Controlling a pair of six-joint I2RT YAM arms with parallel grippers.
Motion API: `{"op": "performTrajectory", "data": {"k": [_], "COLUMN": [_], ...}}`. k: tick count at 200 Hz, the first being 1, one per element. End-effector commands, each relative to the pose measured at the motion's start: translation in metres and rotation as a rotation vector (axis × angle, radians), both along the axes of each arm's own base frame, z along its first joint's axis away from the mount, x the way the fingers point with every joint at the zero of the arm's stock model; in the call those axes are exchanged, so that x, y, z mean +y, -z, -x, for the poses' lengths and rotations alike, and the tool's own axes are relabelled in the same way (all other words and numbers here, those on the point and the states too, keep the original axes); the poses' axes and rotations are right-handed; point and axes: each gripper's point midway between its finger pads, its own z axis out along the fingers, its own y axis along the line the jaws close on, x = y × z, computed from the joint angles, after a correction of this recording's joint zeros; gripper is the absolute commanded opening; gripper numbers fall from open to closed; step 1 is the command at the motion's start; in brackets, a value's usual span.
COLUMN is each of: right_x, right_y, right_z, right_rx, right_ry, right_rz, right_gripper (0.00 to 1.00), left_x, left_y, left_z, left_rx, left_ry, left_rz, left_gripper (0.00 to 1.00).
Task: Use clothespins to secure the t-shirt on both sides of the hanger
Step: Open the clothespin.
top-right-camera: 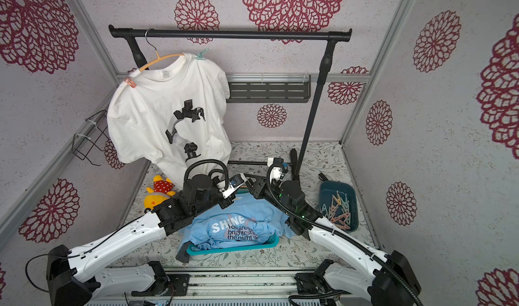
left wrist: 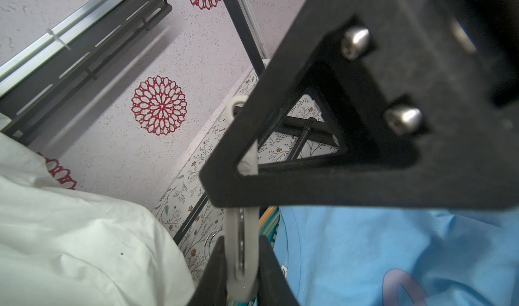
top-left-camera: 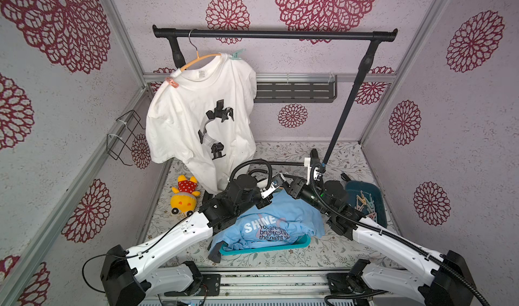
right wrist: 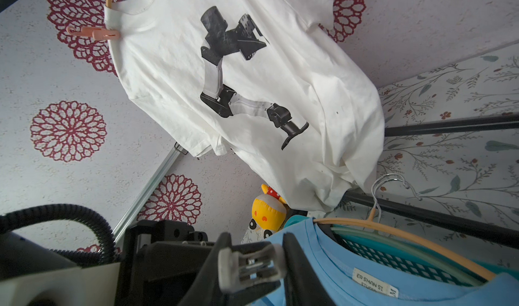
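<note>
Two arms are being presented from the near edge. The left arm and the right arm are each being held low, elbows out and forearms angled inward, so that the wrists are meeting tip to tip above the middle of the table. Below them, one blue t-shirt is being carried in one teal basket. An orange hanger is being seen in its neck in the right wrist view.

One whitish clothespin is being held between the two grippers. The right gripper is being shown narrowly parted, its fingers pressed on both ends of that clothespin. The left gripper is likewise only slightly parted around the same clothespin. Whether it is gripping or merely flanking it cannot be told.

On the right side, a heap of loose clothespins is being stored in one dark blue tray; their number cannot be counted. On the left side, one plush toy is lying on the table.

Beyond, one white t-shirt is being hung on a second orange hanger from one black rail. It is being pinned by two clips: one pink clothespin on the left shoulder and one green clothespin on the right shoulder. Farthest back, one black shelf is being carried on the rear wall.
</note>
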Motion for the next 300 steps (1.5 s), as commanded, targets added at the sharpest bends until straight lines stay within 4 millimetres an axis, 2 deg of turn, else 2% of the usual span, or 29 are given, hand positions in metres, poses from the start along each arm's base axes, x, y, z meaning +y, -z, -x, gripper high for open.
{"op": "performTrajectory", "data": {"k": [1,16,28,64,82,108,123,158,203,226,279,300], "right_x": [-0.007,-0.013,-0.018,-0.031,-0.039,-0.046,-0.049,-0.055,-0.07,-0.08,-0.101,-0.104], "right_y": [-0.014,-0.007,0.0,0.013,0.021,0.028,0.029,0.035,0.048,0.051,0.054,0.051], "right_z": [-0.003,-0.006,-0.009,-0.018,-0.021,-0.024,-0.025,-0.027,-0.031,-0.03,-0.019,-0.013], "right_rx": [-0.042,-0.031,-0.022,-0.016,-0.006,-0.001,-0.001,0.006,0.021,0.033,0.01,-0.012], "right_ry": [0.048,0.084,0.118,0.2,0.242,0.283,0.3,0.33,0.401,0.434,0.477,0.464], "right_rz": [0.031,0.067,0.1,0.194,0.223,0.248,0.255,0.287,0.353,0.38,0.418,0.418], "right_gripper": [0.31,0.31,0.3,0.27,0.22,0.17,0.1,0.0,0.0,0.0,0.0,0.0], "left_x": [-0.008,-0.006,-0.003,0.01,0.018,0.036,0.044,0.046,0.054,0.067,0.088,0.089], "left_y": [-0.02,-0.027,-0.029,-0.038,-0.04,-0.039,-0.035,-0.019,0.01,0.029,0.07,0.079], "left_z": [0.014,0.019,0.023,0.039,0.045,0.039,0.034,0.019,-0.006,-0.02,-0.037,-0.044], "left_rx": [0.002,0.003,0.002,0.053,0.083,0.101,0.127,0.27,0.375,0.451,0.575,0.607], "left_ry": [0.056,0.069,0.073,0.079,0.064,-0.042,-0.105,-0.255,-0.449,-0.535,-0.452,-0.429], "left_rz": [0.083,0.111,0.119,0.158,0.168,0.176,0.183,0.191,0.113,0.051,-0.193,-0.264], "left_gripper": [0.51,0.68,0.74,0.77,0.78,0.78,0.77,0.73,0.7,0.7,0.73,0.73]}}
